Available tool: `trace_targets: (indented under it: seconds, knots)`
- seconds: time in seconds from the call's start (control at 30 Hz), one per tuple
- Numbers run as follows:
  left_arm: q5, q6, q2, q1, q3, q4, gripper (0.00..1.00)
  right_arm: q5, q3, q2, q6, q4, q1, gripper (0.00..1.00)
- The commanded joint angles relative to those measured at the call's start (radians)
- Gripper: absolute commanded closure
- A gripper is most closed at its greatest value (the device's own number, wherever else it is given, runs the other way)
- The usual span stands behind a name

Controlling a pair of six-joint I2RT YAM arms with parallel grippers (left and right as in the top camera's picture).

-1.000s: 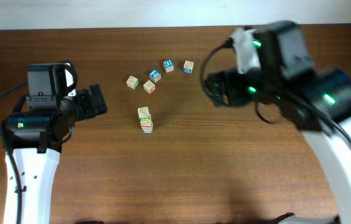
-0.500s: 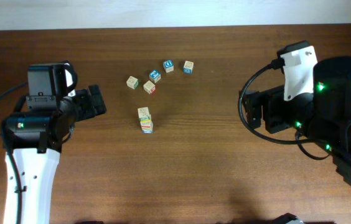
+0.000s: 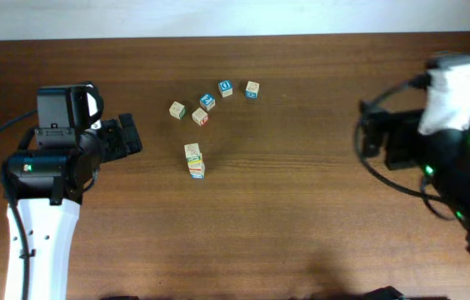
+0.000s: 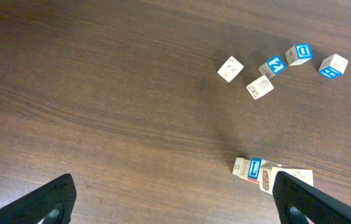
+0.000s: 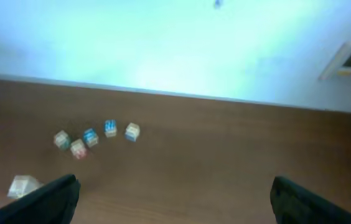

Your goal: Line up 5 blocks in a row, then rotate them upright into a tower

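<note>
Left gripper (image 3: 132, 137): unmoved at the left of the table (image 3: 302, 225); jaws spread wide, nothing between them.
Blocks (image 3: 207, 101): none has shifted over the last second. All lie left of centre, well apart from both grippers.
Right gripper (image 3: 365, 135): has swung back from just right of the blocks to the table's right edge; jaws spread wide, empty.
Meaning: no block is in hand. The arm looks to be retreating, between turns or after the last one. How many of the five have been rotated cannot be told.
Block 1 (image 4: 230, 68): pale wood with a faint print, at the left end of a loose arc.
Block 2 (image 4: 260, 87): pale with a reddish print, just beside block 3.
Block 3 (image 4: 273, 65): blue face with a white letter, set askew.
Block 4 (image 4: 299, 54): blue face with a white letter.
Block 5 (image 4: 333, 64): pale top, blue on its side, at the right end of the arc.
Pair (image 3: 194, 160): more blocks touching, nearer the front. Whether they are stacked or side by side cannot be told.
</note>
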Motion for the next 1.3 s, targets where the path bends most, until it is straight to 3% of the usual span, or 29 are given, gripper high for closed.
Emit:
trace_targets:
  seconds: [0.0,0.27,0.37,0.53,0.67,1.27]
  knots:
    - [-0.011,-0.002,-0.005,0.004,0.011,-0.001,0.01,-0.116,-0.307,-0.193,-0.008,0.179,-0.103,0.02]
    - [-0.011,-0.002,-0.005,0.004,0.011,-0.001,0.01,-0.127,-1.219,-0.799,-0.008,0.729,-0.185,0.02]
    - [-0.011,-0.002,-0.005,0.004,0.011,-0.001,0.01,-0.136,-1.417,-0.950,-0.008,0.791,-0.192,0.02]
    - [-0.011,-0.002,-0.005,0.004,0.011,-0.001,0.01,-0.138,-1.632,-1.060,-0.007,0.900,-0.204,0.02]
    - [-0.011,-0.002,-0.005,0.004,0.011,-0.001,0.01,-0.142,-1.704,-1.061,-0.008,0.997,-0.203,0.02]
    - [-0.011,-0.002,-0.005,0.004,0.011,-0.001,0.01,-0.138,-1.704,-1.061,-0.008,0.994,-0.202,0.02]
